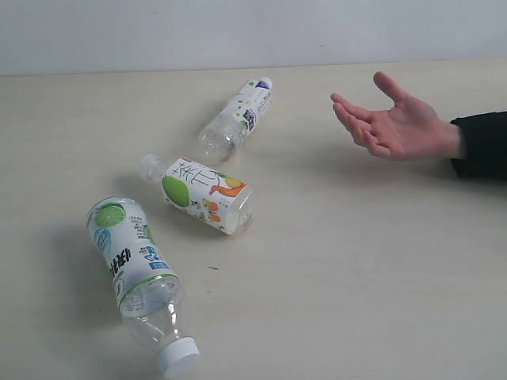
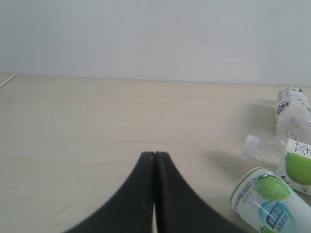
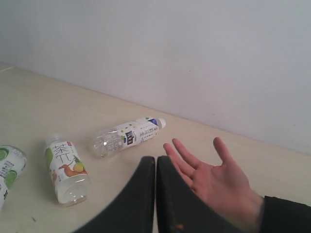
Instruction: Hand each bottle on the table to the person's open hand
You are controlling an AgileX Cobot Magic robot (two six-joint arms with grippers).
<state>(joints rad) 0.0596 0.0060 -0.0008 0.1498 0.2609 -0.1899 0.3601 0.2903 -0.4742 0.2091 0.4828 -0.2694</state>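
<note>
Three bottles lie on their sides on the beige table (image 1: 356, 261). The slim white bottle (image 1: 236, 117) (image 3: 127, 135) is farthest back. In the middle lies a white bottle with green fruit (image 1: 202, 194) (image 3: 66, 168). A second lime-labelled bottle (image 1: 139, 273) (image 2: 272, 200) lies at the front left. The pink bottle is out of view. The person's open hand (image 1: 394, 123) (image 3: 216, 182) hovers palm up at the right, black cuff behind it. My left gripper (image 2: 155, 156) is shut and empty, left of the bottles. My right gripper (image 3: 156, 160) is shut and empty, well short of the hand's fingers.
A pale wall (image 1: 238, 32) rises behind the table's back edge. Tiny dark specks (image 1: 212, 268) mark the surface. Neither arm shows in the exterior view.
</note>
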